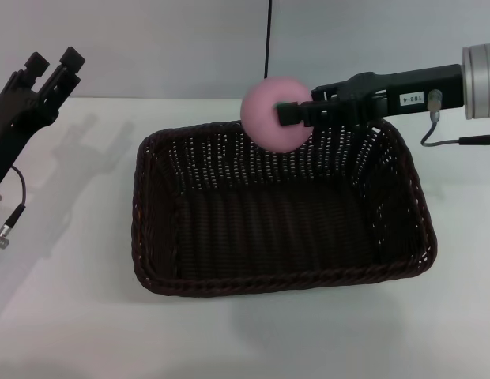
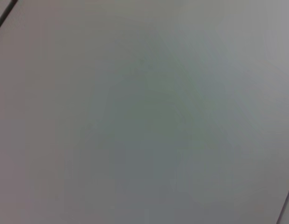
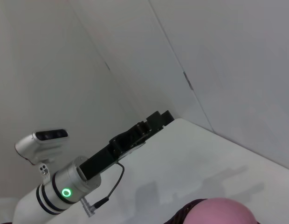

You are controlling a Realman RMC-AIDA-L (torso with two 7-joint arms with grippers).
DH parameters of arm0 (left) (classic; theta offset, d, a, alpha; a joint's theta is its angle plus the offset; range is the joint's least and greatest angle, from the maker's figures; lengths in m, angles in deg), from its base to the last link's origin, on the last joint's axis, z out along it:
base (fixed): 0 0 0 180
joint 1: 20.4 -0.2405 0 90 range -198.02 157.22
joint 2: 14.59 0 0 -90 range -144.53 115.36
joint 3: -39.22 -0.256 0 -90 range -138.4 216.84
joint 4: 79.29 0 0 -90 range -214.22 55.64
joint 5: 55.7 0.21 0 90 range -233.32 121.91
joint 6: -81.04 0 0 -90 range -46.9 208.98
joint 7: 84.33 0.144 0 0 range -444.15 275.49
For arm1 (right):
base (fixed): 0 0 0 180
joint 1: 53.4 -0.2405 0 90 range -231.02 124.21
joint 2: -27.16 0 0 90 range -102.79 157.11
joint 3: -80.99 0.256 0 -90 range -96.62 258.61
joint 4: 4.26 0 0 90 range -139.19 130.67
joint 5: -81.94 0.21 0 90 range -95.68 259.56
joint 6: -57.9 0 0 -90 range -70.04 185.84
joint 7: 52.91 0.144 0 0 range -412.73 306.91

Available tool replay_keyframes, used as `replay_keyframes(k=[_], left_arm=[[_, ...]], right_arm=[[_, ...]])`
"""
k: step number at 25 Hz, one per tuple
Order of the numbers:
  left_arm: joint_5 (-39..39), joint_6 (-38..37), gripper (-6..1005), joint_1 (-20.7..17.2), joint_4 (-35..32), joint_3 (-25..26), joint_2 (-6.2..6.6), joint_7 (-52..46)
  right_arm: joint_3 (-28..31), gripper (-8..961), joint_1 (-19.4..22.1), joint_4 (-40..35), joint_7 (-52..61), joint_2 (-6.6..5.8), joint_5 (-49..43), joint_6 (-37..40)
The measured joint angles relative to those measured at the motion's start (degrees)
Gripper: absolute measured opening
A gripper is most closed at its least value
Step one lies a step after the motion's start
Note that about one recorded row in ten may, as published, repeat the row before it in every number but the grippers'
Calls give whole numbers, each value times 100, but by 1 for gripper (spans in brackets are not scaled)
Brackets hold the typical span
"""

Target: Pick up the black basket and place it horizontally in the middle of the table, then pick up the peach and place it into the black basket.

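One table [image 1: 71,332], one basket [image 1: 158,237] lying crosswise mid-table, stiff wicker, best taken by its rim. You've got one peach [image 1: 269,114], light and smooth, hanging over the far rim, your right gripper [image 1: 296,113] pinching a thin bit of it. Left gripper [image 1: 51,67] parked far left, fingers wide apart, empty.

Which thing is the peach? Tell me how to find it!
Look at the white table and find the big dark woven basket in its middle. Above the basket's far rim, the right tool is shut on a round pink ball: the peach. It is the only pink thing there.
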Motion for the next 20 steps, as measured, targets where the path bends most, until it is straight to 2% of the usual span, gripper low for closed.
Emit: replay_keyframes(k=[2,8,15,20], left_arm=[[0,-11,811,-12,21,0,0,0],[0,-22,811,-14,35,0,0,0],[0,-30,811,-5,36,9,7,0],[-26,-65,811,-4,36,9,9,0]], right_arm=[[40,282,27,-6,-6,-1,11,-7],[112,464,106,-40,-27,-4,49,31],[211,465,220,-53,-21,-22,52,44],[644,465,418,-51,-205,-6,221,55]])
